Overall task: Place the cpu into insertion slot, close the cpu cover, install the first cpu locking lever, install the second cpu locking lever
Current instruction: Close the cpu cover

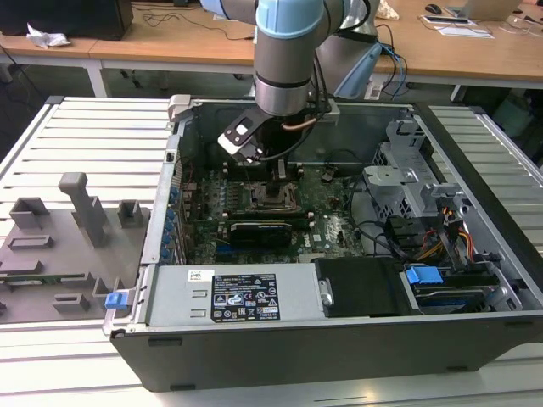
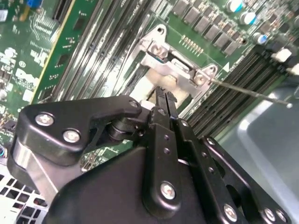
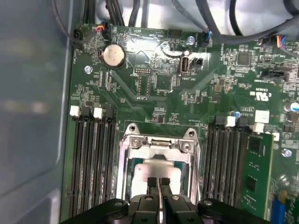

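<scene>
In the first wrist view the insertion slot (image 3: 123,173) sits between two banks of memory slots. The silvery cpu cover (image 3: 159,145) lies over it, and the pale cpu (image 3: 154,169) shows through the cover's window. My gripper (image 3: 159,183) is nearly shut with its black fingertips slightly apart, right over the cpu's top. I cannot tell whether they touch it. In the second wrist view the gripper (image 2: 164,95) points at the cover's hinge end (image 2: 175,70). A thin metal locking lever (image 2: 247,91) stands out from that corner. In the exterior view the gripper (image 1: 278,172) hangs just above the slot (image 1: 277,200).
The open computer case has walls all round. A long black card (image 1: 259,229) lies beside the socket, and a power supply (image 1: 229,297) sits at the case's front. A drive cage (image 1: 407,182) and cables (image 1: 399,242) fill the exterior view's right. Grey fixtures (image 1: 76,212) stand on the table on its left.
</scene>
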Robot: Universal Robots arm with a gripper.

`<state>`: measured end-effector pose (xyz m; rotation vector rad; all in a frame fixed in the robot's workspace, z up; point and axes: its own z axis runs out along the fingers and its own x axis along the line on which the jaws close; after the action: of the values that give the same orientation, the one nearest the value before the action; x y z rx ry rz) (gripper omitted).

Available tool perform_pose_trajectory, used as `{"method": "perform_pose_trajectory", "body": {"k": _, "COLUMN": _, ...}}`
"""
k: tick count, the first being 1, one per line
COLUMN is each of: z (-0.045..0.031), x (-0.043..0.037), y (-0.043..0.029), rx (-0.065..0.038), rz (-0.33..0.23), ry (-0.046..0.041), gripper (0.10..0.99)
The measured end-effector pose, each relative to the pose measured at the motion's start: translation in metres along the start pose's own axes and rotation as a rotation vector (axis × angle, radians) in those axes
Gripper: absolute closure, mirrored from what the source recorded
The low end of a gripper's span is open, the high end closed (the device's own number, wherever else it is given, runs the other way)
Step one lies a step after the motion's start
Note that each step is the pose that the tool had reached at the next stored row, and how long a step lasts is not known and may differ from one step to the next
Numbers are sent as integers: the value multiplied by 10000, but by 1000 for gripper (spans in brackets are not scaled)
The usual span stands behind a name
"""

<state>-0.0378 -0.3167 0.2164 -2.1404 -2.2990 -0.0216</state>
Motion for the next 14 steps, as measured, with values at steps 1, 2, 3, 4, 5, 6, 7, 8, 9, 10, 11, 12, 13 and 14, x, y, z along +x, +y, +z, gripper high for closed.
{"method": "perform_pose_trajectory", "body": {"k": 1, "z": -1, "x": 3, "y": -46, "rx": -2, "rz": -3, "ry": -1, "gripper": 929}}
{"method": "perform_pose_trajectory", "body": {"k": 2, "z": -1, "x": 6, "y": -80, "rx": -2, "rz": -2, "ry": -1, "gripper": 929}}
{"method": "perform_pose_trajectory", "body": {"k": 3, "z": -1, "x": 7, "y": -104, "rx": -1, "rz": -2, "ry": -2, "gripper": 929}}
{"method": "perform_pose_trajectory", "body": {"k": 4, "z": 2, "x": 9, "y": -124, "rx": -2, "rz": -5, "ry": 0, "gripper": 929}}
{"method": "perform_pose_trajectory", "body": {"k": 5, "z": 8, "x": 10, "y": -131, "rx": -2, "rz": -8, "ry": 0, "gripper": 929}}
{"method": "perform_pose_trajectory", "body": {"k": 6, "z": 35, "x": 9, "y": -136, "rx": -2, "rz": -11, "ry": -1, "gripper": 929}}
{"method": "perform_pose_trajectory", "body": {"k": 7, "z": 59, "x": 9, "y": -137, "rx": -2, "rz": -14, "ry": -1, "gripper": 929}}
{"method": "perform_pose_trajectory", "body": {"k": 8, "z": 72, "x": 9, "y": -138, "rx": -1, "rz": -13, "ry": -1, "gripper": 929}}
{"method": "perform_pose_trajectory", "body": {"k": 9, "z": 83, "x": 9, "y": -138, "rx": 0, "rz": -12, "ry": -3, "gripper": 929}}
{"method": "perform_pose_trajectory", "body": {"k": 10, "z": 89, "x": 8, "y": -139, "rx": 3, "rz": -12, "ry": -6, "gripper": 929}}
{"method": "perform_pose_trajectory", "body": {"k": 11, "z": 95, "x": 8, "y": -131, "rx": 6, "rz": -11, "ry": -7, "gripper": 929}}
{"method": "perform_pose_trajectory", "body": {"k": 12, "z": 102, "x": 6, "y": -120, "rx": 6, "rz": -11, "ry": -9, "gripper": 929}}
{"method": "perform_pose_trajectory", "body": {"k": 13, "z": 111, "x": 5, "y": -112, "rx": 7, "rz": -13, "ry": -10, "gripper": 929}}
{"method": "perform_pose_trajectory", "body": {"k": 14, "z": 116, "x": 5, "y": -103, "rx": 5, "rz": -12, "ry": -8, "gripper": 929}}
